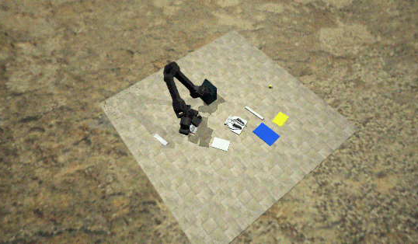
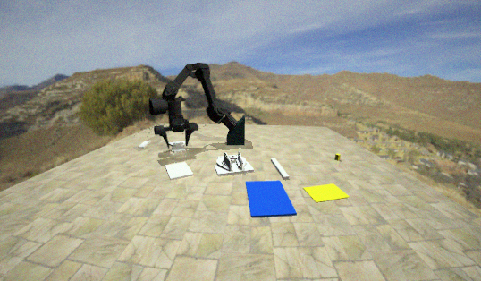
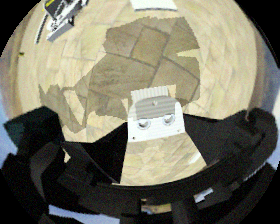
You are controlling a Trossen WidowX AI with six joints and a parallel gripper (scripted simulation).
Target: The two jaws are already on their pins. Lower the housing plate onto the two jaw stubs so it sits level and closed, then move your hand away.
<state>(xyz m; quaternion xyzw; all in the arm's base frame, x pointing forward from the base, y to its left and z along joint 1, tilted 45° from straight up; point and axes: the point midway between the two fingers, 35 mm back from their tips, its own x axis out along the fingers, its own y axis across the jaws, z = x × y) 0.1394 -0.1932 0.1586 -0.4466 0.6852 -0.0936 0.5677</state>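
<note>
The white housing plate (image 1: 193,128) (image 2: 179,147) (image 3: 156,133), with two round holes and a ridged grey part behind them, is between my fingers. My gripper (image 2: 178,143) (image 3: 153,120) is shut on it, with one dark finger against each side edge. Whether the plate is clear of the tiled floor, I cannot tell. The white base (image 1: 238,132) (image 2: 246,169) (image 3: 55,35) lies apart from my gripper, to its right in the top and exterior views. Its two dark jaws (image 1: 237,126) (image 2: 240,161) stand up side by side. The stubs are too small to make out.
A white square plate (image 1: 221,144) (image 2: 179,170) (image 3: 154,4) lies in front of the gripper. One white bar (image 1: 254,113) (image 2: 280,168) is beside the base, another (image 1: 160,139) (image 2: 144,144) far left. A blue mat (image 1: 266,134) (image 2: 270,199) and a yellow mat (image 1: 280,119) (image 2: 325,192) lie right.
</note>
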